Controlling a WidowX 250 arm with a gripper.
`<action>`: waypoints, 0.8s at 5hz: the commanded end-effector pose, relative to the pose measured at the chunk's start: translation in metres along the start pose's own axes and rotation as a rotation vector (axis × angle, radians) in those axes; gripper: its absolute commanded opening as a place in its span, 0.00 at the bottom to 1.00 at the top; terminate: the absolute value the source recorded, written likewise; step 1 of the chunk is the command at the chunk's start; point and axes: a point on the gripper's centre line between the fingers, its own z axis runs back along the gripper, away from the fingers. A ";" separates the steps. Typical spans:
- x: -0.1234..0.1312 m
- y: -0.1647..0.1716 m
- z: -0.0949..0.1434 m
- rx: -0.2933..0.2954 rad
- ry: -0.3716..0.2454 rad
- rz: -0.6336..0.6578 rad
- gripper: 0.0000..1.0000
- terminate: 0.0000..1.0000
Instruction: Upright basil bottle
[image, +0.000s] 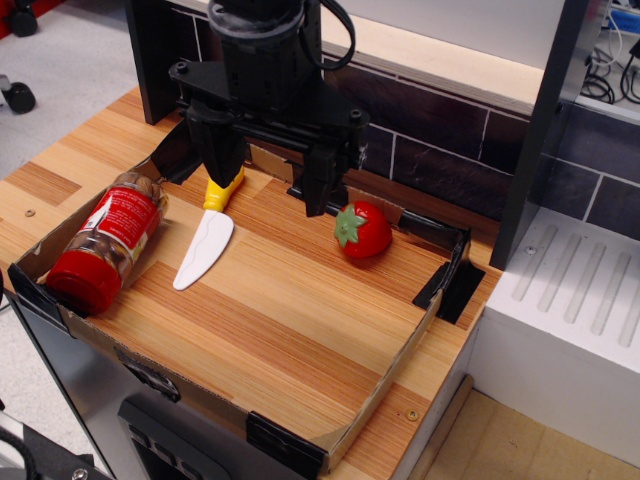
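Observation:
The basil bottle (108, 240) lies on its side at the left edge of the wooden table, red cap toward the front, red-and-white label facing up. My gripper (268, 185) hangs above the back middle of the table, open and empty, with one black finger (222, 150) over the knife's handle and the other finger (318, 180) to the right. The bottle is well to the left of the gripper and untouched.
A white toy knife (207, 240) with a yellow handle lies just right of the bottle. A red toy tomato (363, 231) sits right of the gripper. A low cardboard rim (395, 365) borders the table. A white dish rack (570, 300) stands at the right.

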 end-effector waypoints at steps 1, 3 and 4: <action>0.000 0.000 0.000 0.000 0.000 0.000 1.00 0.00; -0.013 0.062 0.027 -0.065 -0.007 0.042 1.00 0.00; -0.029 0.087 0.017 -0.016 0.013 0.080 1.00 0.00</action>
